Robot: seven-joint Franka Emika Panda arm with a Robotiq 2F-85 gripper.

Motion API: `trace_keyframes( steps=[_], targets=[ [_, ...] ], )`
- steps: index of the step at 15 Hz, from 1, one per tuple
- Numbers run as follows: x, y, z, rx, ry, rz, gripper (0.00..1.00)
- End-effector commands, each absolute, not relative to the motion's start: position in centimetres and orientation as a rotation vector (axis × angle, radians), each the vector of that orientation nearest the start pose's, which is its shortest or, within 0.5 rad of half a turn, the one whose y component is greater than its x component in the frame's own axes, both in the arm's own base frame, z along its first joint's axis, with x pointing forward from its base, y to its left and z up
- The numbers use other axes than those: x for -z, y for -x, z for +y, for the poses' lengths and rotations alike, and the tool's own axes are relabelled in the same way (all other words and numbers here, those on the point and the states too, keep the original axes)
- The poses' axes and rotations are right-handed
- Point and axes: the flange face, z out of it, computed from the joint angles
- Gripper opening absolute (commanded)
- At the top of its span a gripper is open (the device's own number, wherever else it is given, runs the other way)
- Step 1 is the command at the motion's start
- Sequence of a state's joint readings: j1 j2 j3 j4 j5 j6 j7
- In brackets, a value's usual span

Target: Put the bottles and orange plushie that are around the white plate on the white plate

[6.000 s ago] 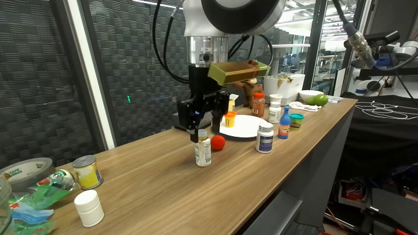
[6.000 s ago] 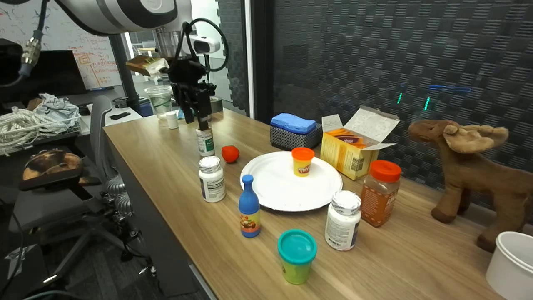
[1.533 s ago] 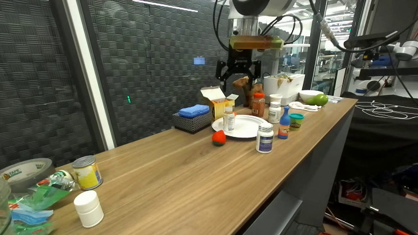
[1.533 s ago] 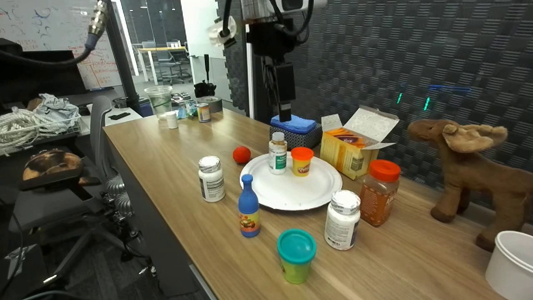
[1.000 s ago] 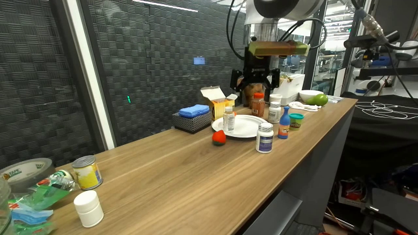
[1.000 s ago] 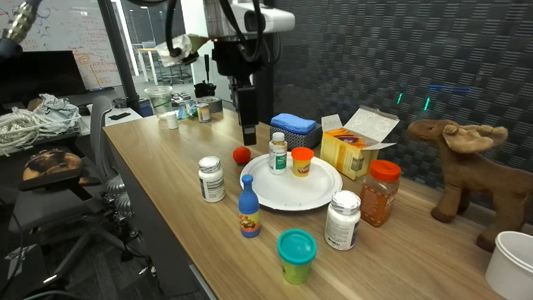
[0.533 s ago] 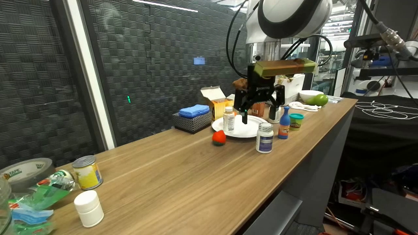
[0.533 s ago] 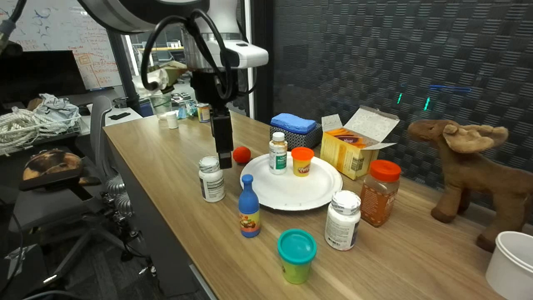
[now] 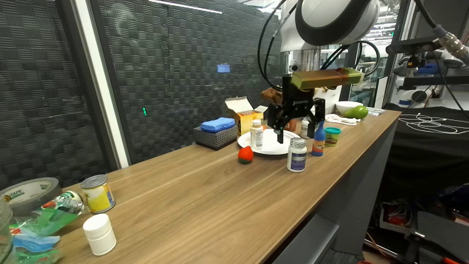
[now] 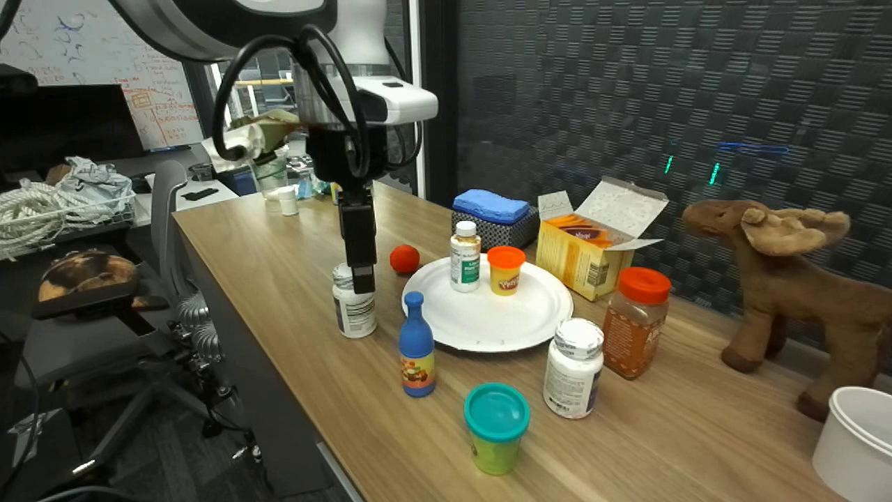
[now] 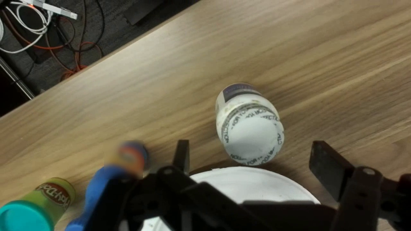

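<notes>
We judge the next step to be a grasp: the gripper [image 9: 295, 135] hangs near the top of the white bottle with the purple label [image 11: 249, 124], its jaws spread wide and holding nothing, presumably so that a finger can pass down each side. In the wrist view the bottle stands upright at mid-frame, just outside the white plate [image 10: 488, 328]; its cap lies between the fingertips but mostly higher in the frame, so we would expect a small shift first. In an exterior view the bottle with the green label [image 10: 465, 268] stands on the plate's upper half beside an orange-lidded tub [image 10: 504, 282], which we think leaves the lower half for more. The orange plushie [image 9: 245, 154] sits just off the plate, a little below centre in an exterior view. The purple-labelled bottle looks squat and white, with lettering ringed round its pale top; the plushie is small, rounded and red-orange, dark green at its base.
</notes>
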State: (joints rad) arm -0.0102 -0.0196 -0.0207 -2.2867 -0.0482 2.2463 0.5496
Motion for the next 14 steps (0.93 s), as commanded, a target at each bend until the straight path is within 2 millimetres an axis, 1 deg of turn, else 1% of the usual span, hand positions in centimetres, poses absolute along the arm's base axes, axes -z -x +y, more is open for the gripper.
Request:
trace_keyframes(
  steps=[1,3,7,10,14],
  targets=[
    [-36.8,-49.8,-1.5,-0.002,3.047,0.869,0.66],
    [-36.7,-49.6,-1.5,-0.008,3.047,0.868,0.49],
    [-36.7,-49.4,-1.5,-0.015,3.048,0.876,0.2],
    [-37.3,-49.2,-1.3,-0.043,3.044,0.89,0.19],
    [-39.3,-49.5,-1.1,-0.051,3.048,0.89,0.19]
  ],
)
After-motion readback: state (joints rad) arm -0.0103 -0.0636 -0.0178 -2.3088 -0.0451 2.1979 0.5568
